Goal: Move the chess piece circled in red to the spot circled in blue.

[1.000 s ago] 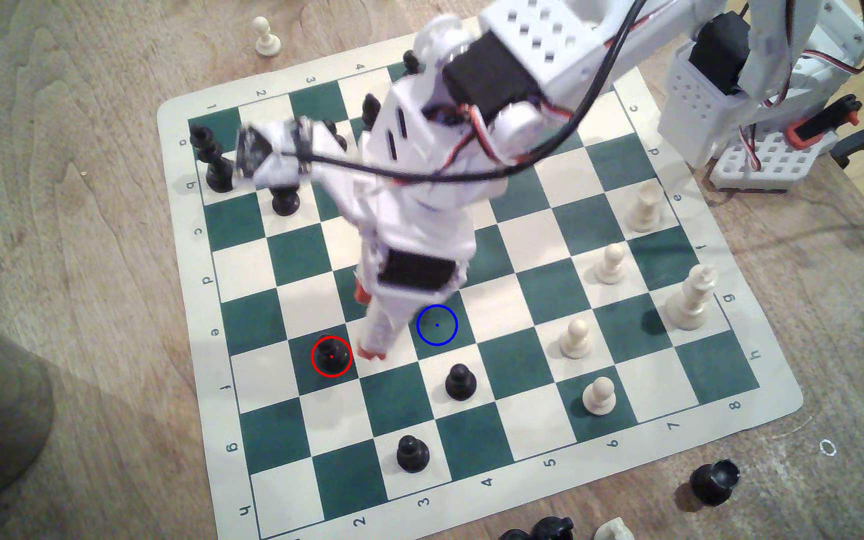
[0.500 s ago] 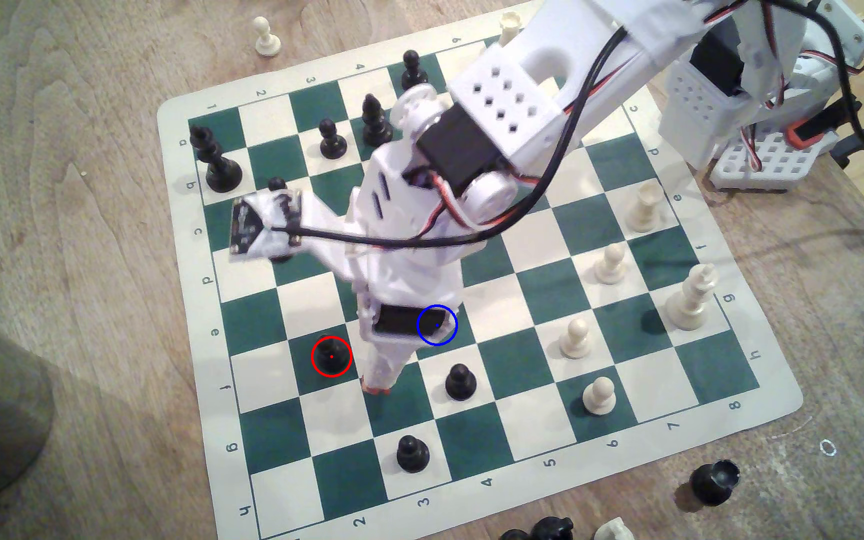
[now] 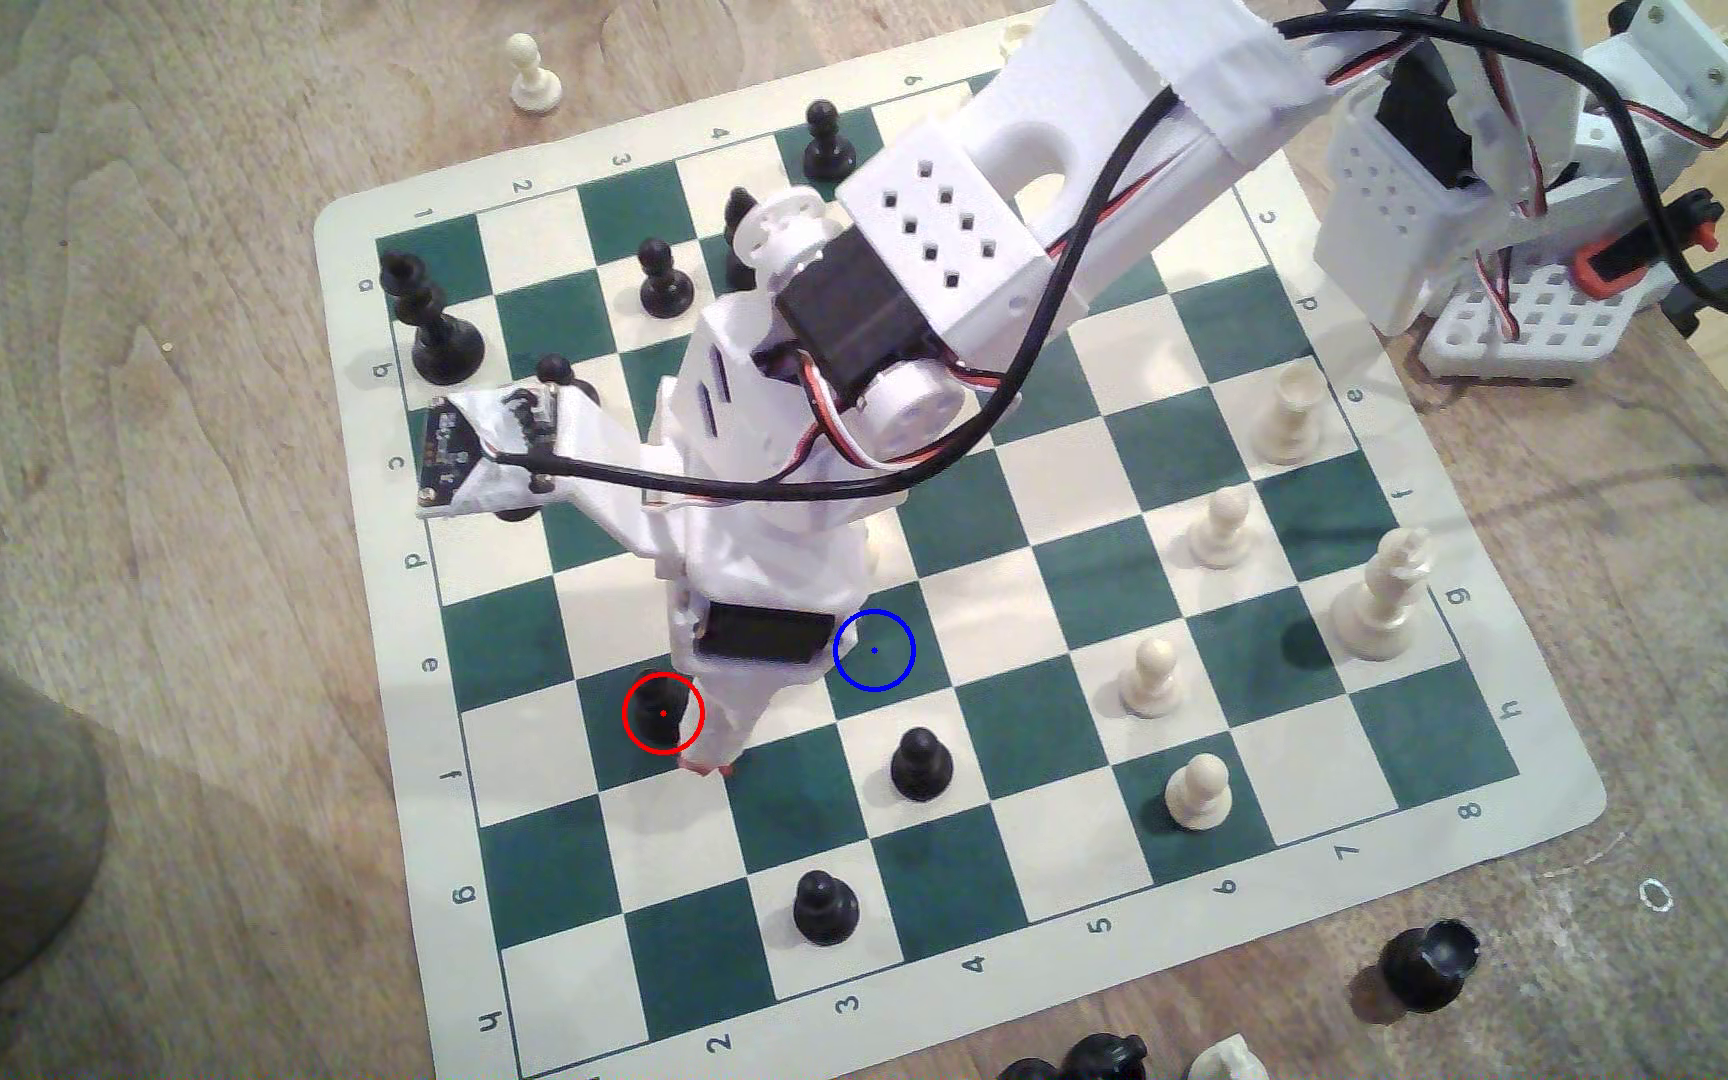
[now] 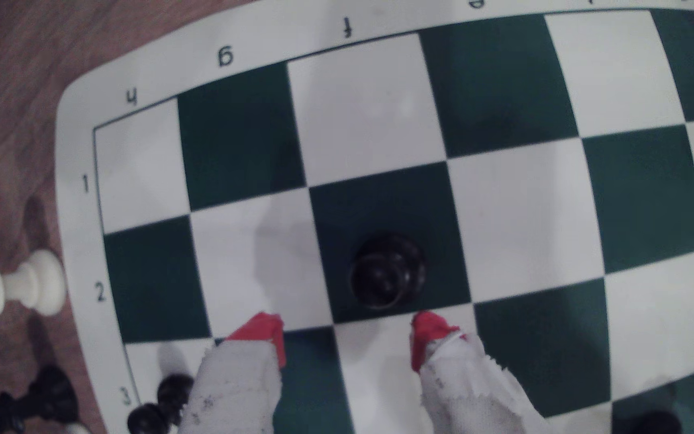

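The black pawn (image 3: 660, 711) stands inside the red ring on a dark green square near the board's f edge. In the wrist view the same pawn (image 4: 387, 273) sits just ahead of the two red-tipped fingers (image 4: 264, 329), not between them. My gripper (image 3: 706, 766) is open, its red tips low over the board just to the exterior view's right of the pawn. The blue-ringed green square (image 3: 874, 650) lies bare, further to the exterior view's right, beside the gripper body.
Two more black pawns (image 3: 919, 763) (image 3: 825, 907) stand on the board (image 3: 1400, 727) near the gripper. Cream pawns (image 3: 1151, 675) and taller cream pieces occupy the exterior view's right side. Black pieces (image 3: 432, 322) line the far rows. Captured pieces (image 3: 1426, 961) lie off the board.
The arm swung toward the exterior view's left and lowered; the fingertips went from between the two rings to right beside the red-ringed pawn. No piece has moved.
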